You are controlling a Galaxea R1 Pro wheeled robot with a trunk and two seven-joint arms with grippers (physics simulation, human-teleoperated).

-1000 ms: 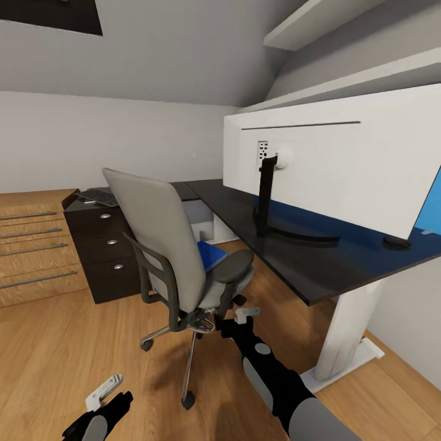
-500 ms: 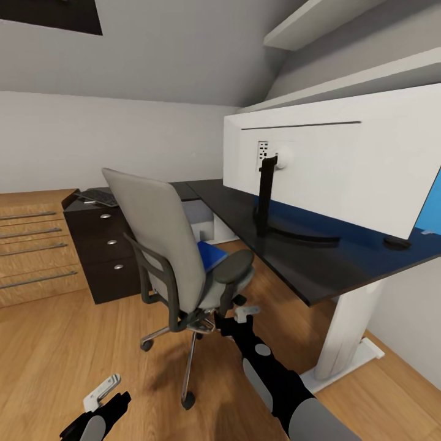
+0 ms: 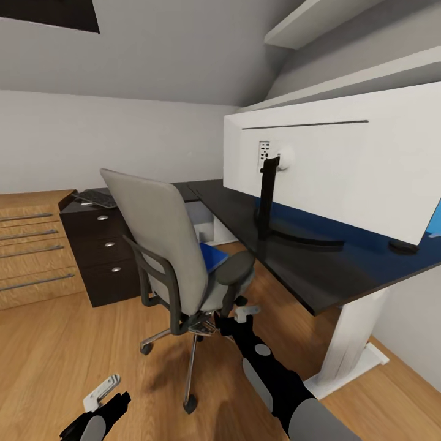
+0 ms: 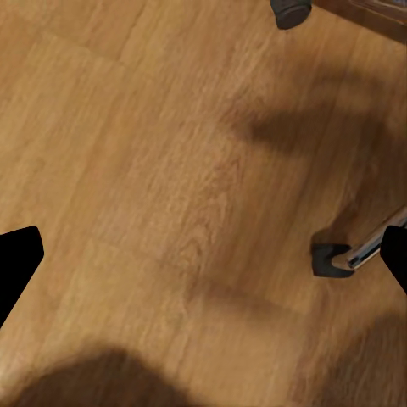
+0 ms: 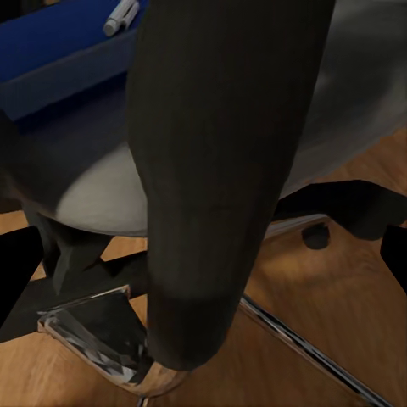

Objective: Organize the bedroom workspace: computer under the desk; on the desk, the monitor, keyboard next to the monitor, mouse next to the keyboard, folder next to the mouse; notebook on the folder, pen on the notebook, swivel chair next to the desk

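Two arms show in the head view. The right arm reaches forward from 5 o'clock, its forearm rising toward the picture's middle, and the right gripper (image 3: 244,313) sits just below the seat of the grey upholstered swivel chair with black armrests and chrome star base (image 3: 165,245); whether its fingers are apart or together cannot be told here. The left gripper (image 3: 103,392) hangs low at 7 o'clock over the light wood floor (image 3: 55,355), well apart from the chair. A thin bright blue folder (image 3: 212,255) lies on the seat, at 11 o'clock from the right gripper. At 3 o'clock of the chair stands the long glossy black desk with white legs (image 3: 306,275), bearing the wide white-backed monitor on a black arched stand (image 3: 331,165). A slim dark keyboard (image 3: 95,197) lies on a dark drawer unit (image 3: 107,257) at 9 o'clock.

Left wrist view: both black fingertips (image 4: 17,263) stand far apart at the picture's edges, holding nothing, above bare floor with a chair caster (image 4: 331,259) near one tip.

Right wrist view: the fingertips (image 5: 17,271) are wide apart, empty, with the chair's dark armrest post (image 5: 220,170) between them, close to the camera. Beyond it lie the grey seat and the blue folder (image 5: 59,42), with a thin silver-white pen (image 5: 121,15) on top.
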